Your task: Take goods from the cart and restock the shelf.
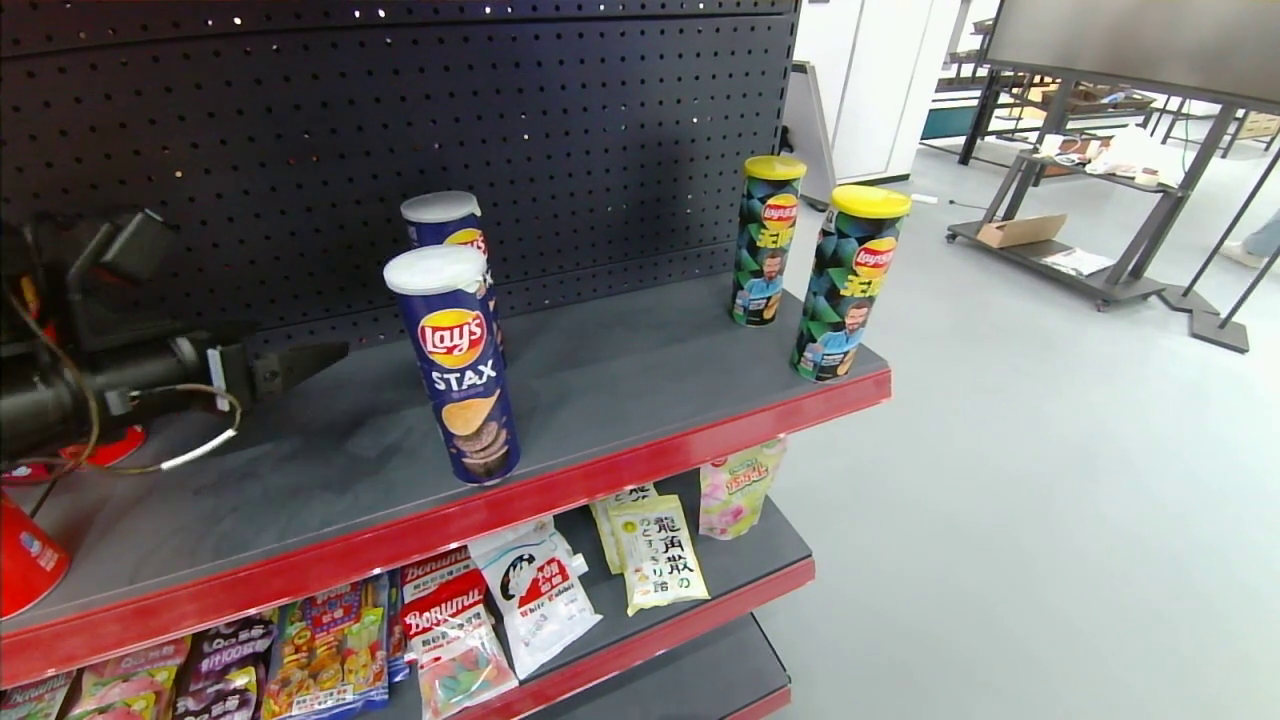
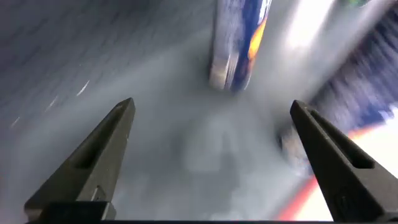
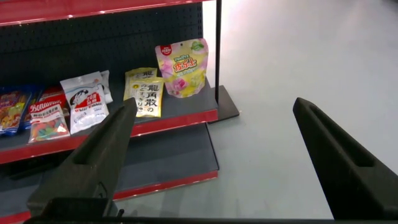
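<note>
left end effector (image 2: pixel 211 102) near blurred blue can (image 2: pixel 235 43)

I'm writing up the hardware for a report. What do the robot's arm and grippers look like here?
The left arm is black and tubular, with a boxy dark camera block on top and a pale cable looping under it. The left gripper and right gripper each have two dark grey wedge-shaped fingers that taper to points, each with a short slot on its face.

Grey shelf (image 1: pixel 620 380) (red-edged); blue cans (image 1: pixel 455 370), green cans (image 1: pixel 850 290)
</note>
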Available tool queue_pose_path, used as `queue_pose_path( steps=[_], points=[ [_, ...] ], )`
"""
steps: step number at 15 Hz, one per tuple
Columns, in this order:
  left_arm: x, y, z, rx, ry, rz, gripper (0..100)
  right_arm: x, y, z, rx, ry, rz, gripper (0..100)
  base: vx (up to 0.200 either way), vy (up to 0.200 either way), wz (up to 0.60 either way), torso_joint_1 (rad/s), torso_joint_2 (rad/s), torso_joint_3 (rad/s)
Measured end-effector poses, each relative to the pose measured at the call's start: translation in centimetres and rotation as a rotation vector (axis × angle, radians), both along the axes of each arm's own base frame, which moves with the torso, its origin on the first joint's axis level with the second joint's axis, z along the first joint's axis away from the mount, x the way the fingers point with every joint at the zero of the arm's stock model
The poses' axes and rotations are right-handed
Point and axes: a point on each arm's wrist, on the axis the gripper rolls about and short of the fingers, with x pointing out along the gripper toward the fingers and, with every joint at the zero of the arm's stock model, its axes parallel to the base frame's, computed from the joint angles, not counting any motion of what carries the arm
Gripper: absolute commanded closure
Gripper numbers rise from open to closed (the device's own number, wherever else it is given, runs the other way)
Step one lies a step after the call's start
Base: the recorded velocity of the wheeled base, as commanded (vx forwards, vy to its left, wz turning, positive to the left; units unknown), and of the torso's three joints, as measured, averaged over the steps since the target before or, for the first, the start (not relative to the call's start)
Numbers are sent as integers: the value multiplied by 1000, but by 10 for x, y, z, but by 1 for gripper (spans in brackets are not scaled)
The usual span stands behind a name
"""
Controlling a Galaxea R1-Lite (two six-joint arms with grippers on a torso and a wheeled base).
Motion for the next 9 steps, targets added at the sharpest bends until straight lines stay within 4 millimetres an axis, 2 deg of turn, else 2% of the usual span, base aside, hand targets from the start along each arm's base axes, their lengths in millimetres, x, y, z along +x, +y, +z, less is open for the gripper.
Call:
queue_pose_path(
  steps=[2,3,6,7,9],
  points=[
    [-60,-12,10,49,13,67,0,0,0,0,0,0,0,0,0,0,0,0,0,0],
    [-97,-16,11,78,5,113,0,0,0,0,0,0,0,0,0,0,0,0,0,0],
    [-188,-18,-7,136,-35,310,0,0,0,0,0,0,0,0,0,0,0,0,0,0],
    [-208,-17,-18,150,-33,369,0,0,0,0,0,0,0,0,0,0,0,0,0,0],
    [-227,-17,-25,138,-102,385,0,0,0,0,0,0,0,0,0,0,0,0,0,0]
  ],
)
